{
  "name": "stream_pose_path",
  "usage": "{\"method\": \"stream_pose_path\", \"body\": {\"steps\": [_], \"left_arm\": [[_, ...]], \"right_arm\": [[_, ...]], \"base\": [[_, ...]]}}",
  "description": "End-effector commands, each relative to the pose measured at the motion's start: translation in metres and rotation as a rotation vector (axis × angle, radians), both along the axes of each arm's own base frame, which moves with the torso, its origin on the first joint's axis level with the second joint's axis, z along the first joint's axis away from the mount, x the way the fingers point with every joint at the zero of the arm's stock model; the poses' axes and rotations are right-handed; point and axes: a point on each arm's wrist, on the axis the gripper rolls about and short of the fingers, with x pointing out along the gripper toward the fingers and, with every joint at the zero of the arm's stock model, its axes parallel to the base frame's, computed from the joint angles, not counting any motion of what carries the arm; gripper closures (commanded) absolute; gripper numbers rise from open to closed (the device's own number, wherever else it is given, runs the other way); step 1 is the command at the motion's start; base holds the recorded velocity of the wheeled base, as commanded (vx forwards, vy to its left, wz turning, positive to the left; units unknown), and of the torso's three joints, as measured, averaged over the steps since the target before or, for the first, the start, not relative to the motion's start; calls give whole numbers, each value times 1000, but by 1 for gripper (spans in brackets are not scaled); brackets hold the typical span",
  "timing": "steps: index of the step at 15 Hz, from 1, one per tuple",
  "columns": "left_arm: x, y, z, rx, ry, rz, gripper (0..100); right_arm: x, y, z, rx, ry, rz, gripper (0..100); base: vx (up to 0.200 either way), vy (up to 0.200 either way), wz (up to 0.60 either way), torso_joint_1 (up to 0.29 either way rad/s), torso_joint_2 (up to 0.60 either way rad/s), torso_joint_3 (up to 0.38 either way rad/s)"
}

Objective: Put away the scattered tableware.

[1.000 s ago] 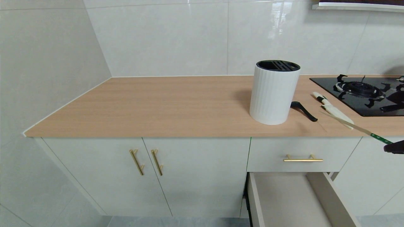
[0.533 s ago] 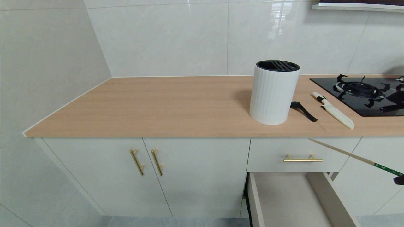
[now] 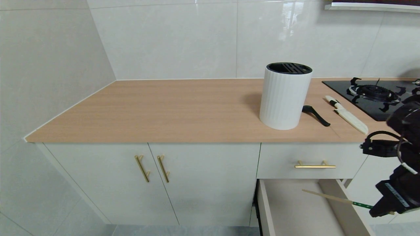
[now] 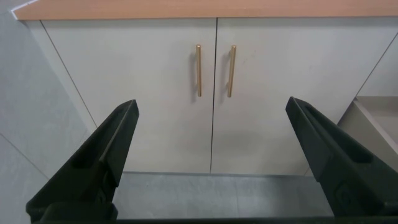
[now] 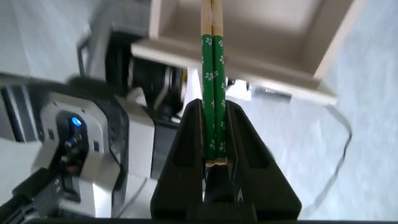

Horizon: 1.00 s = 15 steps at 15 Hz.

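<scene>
My right gripper (image 3: 377, 209) is shut on a pair of wooden chopsticks (image 3: 331, 197) with green ends, held low over the open drawer (image 3: 265, 209) at the bottom right. In the right wrist view the chopsticks (image 5: 212, 81) run between the fingers (image 5: 186, 146) toward the drawer (image 5: 323, 43). A cream-handled knife (image 3: 346, 114) and a black utensil (image 3: 315, 115) lie on the wooden counter (image 3: 164, 111) beside a white ribbed utensil holder (image 3: 284, 95). My left gripper (image 4: 211, 158) stands open, low before the cabinet doors (image 4: 214, 93), with nothing between its fingers.
A black gas hob (image 3: 374, 95) sits at the counter's right end. A closed drawer with a gold handle (image 3: 315, 165) lies above the open one. The cabinet doors (image 3: 152, 177) carry gold handles. Tiled walls close the back and left.
My right arm has swung down from counter height to the open drawer, carrying the chopsticks, whose tips now point over the drawer's inside. Knife, black utensil and holder have not moved.
</scene>
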Motion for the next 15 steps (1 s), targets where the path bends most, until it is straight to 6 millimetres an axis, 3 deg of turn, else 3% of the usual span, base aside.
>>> {"method": "stream_pose_path", "body": {"steps": [1, 3, 7, 11, 15], "left_arm": [[0, 0, 0, 0, 1, 0, 0], [0, 0, 0, 0, 1, 0, 0], [0, 0, 0, 0, 1, 0, 0], [0, 0, 0, 0, 1, 2, 0], [0, 0, 0, 0, 1, 0, 0]], "right_arm": [[33, 9, -47, -26, 126, -5, 100], [42, 11, -71, -10, 55, -14, 100], [51, 18, -92, 1, 28, -35, 100], [67, 51, -121, -62, -4, -165, 100], [70, 55, -127, -75, -24, -169, 100]], "base": [[0, 0, 0, 0, 0, 0], [0, 0, 0, 0, 0, 0], [0, 0, 0, 0, 0, 0], [0, 0, 0, 0, 0, 0], [0, 0, 0, -75, 168, 96]]}}
